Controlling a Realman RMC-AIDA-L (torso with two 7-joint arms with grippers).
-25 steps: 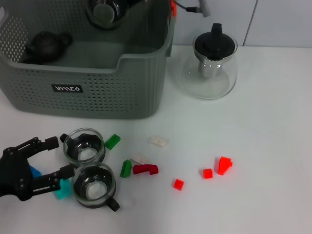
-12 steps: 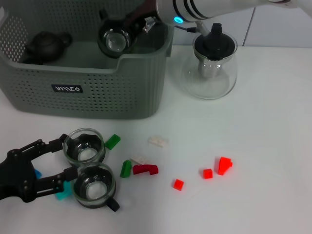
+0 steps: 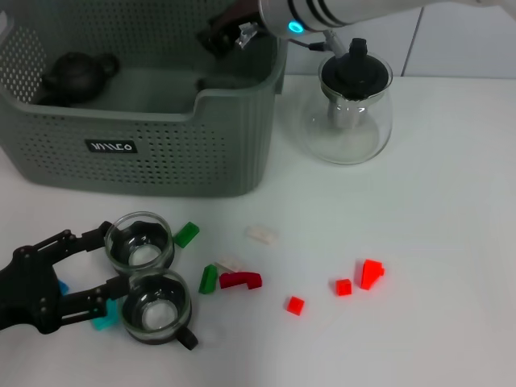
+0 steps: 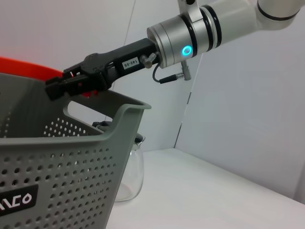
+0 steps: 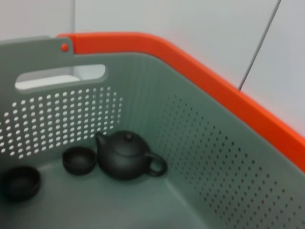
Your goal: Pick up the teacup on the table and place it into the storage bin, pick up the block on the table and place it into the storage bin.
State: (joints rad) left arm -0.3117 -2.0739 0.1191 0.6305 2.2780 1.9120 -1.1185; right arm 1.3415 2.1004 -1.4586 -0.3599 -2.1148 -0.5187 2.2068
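From the head camera you see your right gripper (image 3: 222,32) held over the storage bin (image 3: 145,137), above its right half near the right wall; its fingers look close together with nothing between them, though the dark tips are hard to read here. Your left gripper (image 3: 101,262) sits low at the near left of the table (image 3: 419,242), its fingers spread wide with one fingertip beside each of two glass teacups: the farther teacup (image 3: 139,241) and the nearer teacup (image 3: 155,305), which touch each other, and the gripper grips neither. Small blocks lie scattered to the right of the cups: a green block (image 3: 186,234), a dark red arched block (image 3: 240,280) and a red block (image 3: 295,304) among them. A glass teapot (image 3: 348,109) with a black lid stands just right of the bin. From the left wrist camera you see the right gripper (image 4: 55,88) reaching across above the bin's rim (image 4: 119,112), fingers nearly together and empty. From the right wrist camera you look down into the bin, where a dark teapot (image 5: 125,155) rests on the floor beside two small dark cups (image 5: 79,160); the right gripper's own fingers do not show here.
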